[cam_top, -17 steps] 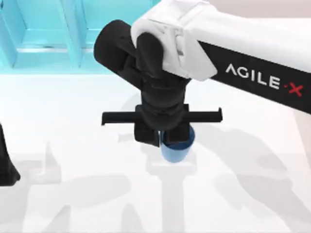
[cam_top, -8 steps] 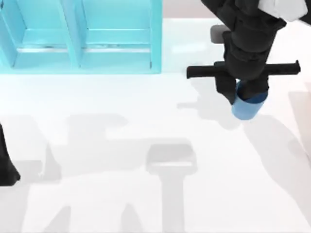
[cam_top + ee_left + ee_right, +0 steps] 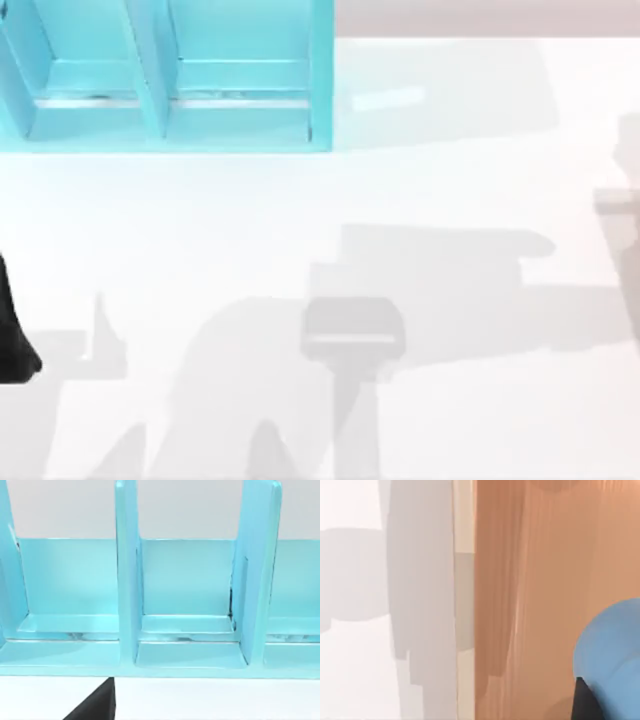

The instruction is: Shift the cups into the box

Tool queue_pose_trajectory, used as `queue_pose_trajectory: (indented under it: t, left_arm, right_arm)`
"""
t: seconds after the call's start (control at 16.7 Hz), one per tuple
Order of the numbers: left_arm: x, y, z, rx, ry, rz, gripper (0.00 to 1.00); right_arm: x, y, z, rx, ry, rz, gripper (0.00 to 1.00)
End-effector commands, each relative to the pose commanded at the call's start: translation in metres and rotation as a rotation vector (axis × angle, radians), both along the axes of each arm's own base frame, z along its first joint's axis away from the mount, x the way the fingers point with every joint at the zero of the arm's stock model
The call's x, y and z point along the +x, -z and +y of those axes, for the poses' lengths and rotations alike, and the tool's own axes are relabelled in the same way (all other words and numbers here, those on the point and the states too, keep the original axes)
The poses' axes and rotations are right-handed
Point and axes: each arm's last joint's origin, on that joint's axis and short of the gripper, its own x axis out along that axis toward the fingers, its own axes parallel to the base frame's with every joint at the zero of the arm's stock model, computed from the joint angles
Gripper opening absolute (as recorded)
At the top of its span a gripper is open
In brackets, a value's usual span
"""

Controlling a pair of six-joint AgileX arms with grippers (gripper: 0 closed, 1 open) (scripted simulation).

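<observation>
A bright blue cup (image 3: pixel 612 655) sits close to the lens in the right wrist view, with one dark finger (image 3: pixel 582 702) of my right gripper (image 3: pixel 607 692) against its side; the gripper is shut on it. The cup hangs over the orange-brown inside of a box (image 3: pixel 520 605), just past the box's pale rim (image 3: pixel 464 580). A pale strip at the right edge of the top view may be that box's edge (image 3: pixel 618 200). My left arm (image 3: pixel 12 340) is parked at the table's left edge, with a dark wedge of its gripper (image 3: pixel 95 707) in the left wrist view.
A light blue rack (image 3: pixel 170 80) with upright dividers stands at the back left of the white table (image 3: pixel 320 220). The left wrist view faces its compartments (image 3: pixel 187 595). Arm shadows lie across the middle of the table.
My right arm has carried the blue cup from the table's middle to the right and out of the top view. The left arm has not moved.
</observation>
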Motion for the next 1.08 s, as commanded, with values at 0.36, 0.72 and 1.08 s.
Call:
queue_pose_trajectory:
  t: [0.36,0.72,1.08]
  left_arm:
    - [0.0,0.0,0.0,0.0,0.0,0.0,1.0]
    - [0.0,0.0,0.0,0.0,0.0,0.0,1.0]
    - [0.0,0.0,0.0,0.0,0.0,0.0,1.0]
  right_arm:
    - [-0.032,-0.009,-0.056,0.01,0.0,-0.007,0.0]
    - [-0.03,-0.003,-0.057,0.007,0.0,-0.004,0.0]
    - [-0.03,0.046,-0.066,0.006,0.0,-0.009,0.0]
